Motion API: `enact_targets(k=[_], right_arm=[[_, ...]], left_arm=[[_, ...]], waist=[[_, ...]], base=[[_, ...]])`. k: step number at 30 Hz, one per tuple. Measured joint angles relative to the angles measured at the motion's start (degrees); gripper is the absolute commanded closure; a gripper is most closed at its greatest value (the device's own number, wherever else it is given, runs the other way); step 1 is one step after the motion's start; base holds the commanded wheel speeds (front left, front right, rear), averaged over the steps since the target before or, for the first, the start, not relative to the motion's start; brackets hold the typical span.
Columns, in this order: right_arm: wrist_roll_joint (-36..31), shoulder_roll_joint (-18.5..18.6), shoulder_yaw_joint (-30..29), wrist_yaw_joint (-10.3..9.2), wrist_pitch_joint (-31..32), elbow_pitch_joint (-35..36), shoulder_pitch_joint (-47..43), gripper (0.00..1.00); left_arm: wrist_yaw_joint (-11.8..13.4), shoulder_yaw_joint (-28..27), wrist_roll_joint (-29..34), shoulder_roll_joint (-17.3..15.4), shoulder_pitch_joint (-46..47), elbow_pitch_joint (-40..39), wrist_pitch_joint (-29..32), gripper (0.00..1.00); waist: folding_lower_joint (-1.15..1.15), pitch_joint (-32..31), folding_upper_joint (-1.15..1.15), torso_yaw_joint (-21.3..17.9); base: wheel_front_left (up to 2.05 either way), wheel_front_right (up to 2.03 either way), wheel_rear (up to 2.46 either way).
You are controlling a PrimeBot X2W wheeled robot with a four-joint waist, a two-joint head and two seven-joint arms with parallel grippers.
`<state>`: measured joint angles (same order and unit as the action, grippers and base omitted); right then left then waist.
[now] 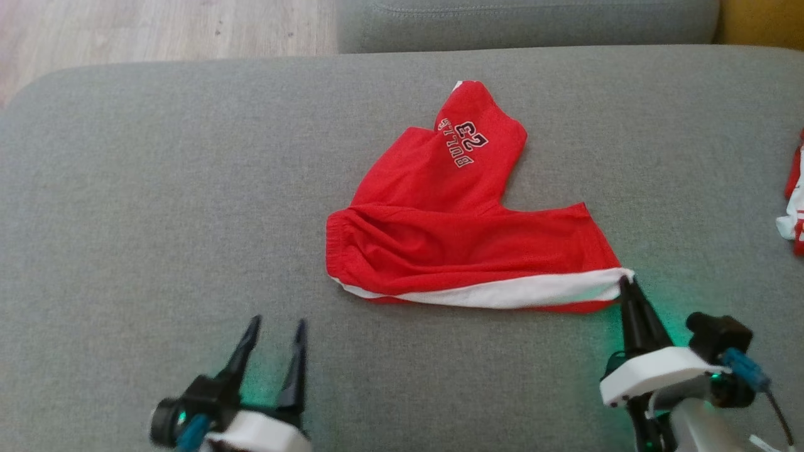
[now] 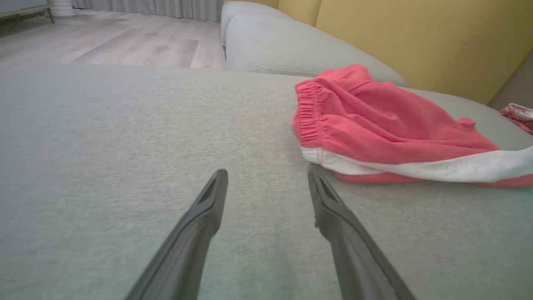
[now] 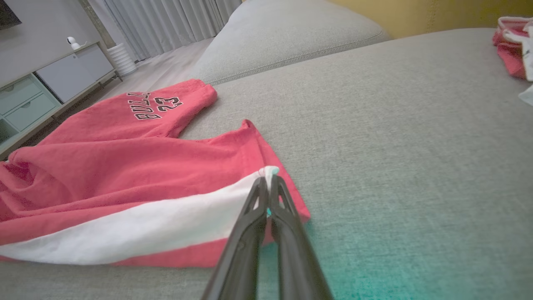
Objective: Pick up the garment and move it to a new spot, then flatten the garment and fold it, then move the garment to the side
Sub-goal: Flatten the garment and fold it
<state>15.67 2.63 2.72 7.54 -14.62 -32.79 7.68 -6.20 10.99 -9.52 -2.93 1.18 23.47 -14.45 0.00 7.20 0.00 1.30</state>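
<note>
- Currently, the garment [image 1: 452, 251], a pair of red shorts, is seen lying near the middle of a grey cushion [image 1: 157, 188], spread open but rumpled, with folds across the seat.
- The right end effector [image 1: 627, 282] is clenched on the hem corner of the near leg, at the end of the white stripe [image 1: 502, 292]; the cloth is pinched between the closed fingers.
- The left end effector [image 1: 277, 323] is released, its fingers spread and held apart from the cloth, just short of the waistband [image 1: 336, 242].
- The work is judged to be at the flattening stage: the shorts are laid out and one corner is gripped, but nothing has been folded yet.
- Smoothing, folding and the final shift to the side are taken to be left.
- The long axis is read as running across the head view, from the waistband on the robot's left to the gripped hem on its right.
- The printed leg [image 1: 468, 141] is angled away from the robot, so a V is formed between the two legs.
- A second red-and-white cloth [image 1: 794, 201] is seen at the far right edge, well apart.
</note>
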Motion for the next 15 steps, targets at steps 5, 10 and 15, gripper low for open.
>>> enact_targets(k=[5, 10, 15], right_arm=[[-1.1, 0.0, -2.9, 0.0, 0.0, 1.1, 0.2, 1.0], [-1.7, 0.0, -3.8, 0.0, 0.0, 1.1, 2.3, 1.0], [-2.2, 0.0, -4.7, 0.0, 0.0, 1.1, 4.3, 1.0]], left_arm=[[-1.0, 6.1, -3.8, 0.0, 3.7, 0.7, 0.0, 0.0], [-1.4, 16.2, -11.2, -2.8, 9.0, 2.3, 0.0, 0.0], [-1.4, 19.4, -15.9, -6.1, 12.7, 4.8, 0.0, 0.0]], waist=[[0.0, 1.0, 0.0, -0.3], [0.0, 2.5, 0.0, -0.8], [0.0, 4.0, 0.0, -1.2]], base=[[0.0, 0.0, 0.0], [0.0, 0.0, 0.0], [0.0, 0.0, 0.0]])
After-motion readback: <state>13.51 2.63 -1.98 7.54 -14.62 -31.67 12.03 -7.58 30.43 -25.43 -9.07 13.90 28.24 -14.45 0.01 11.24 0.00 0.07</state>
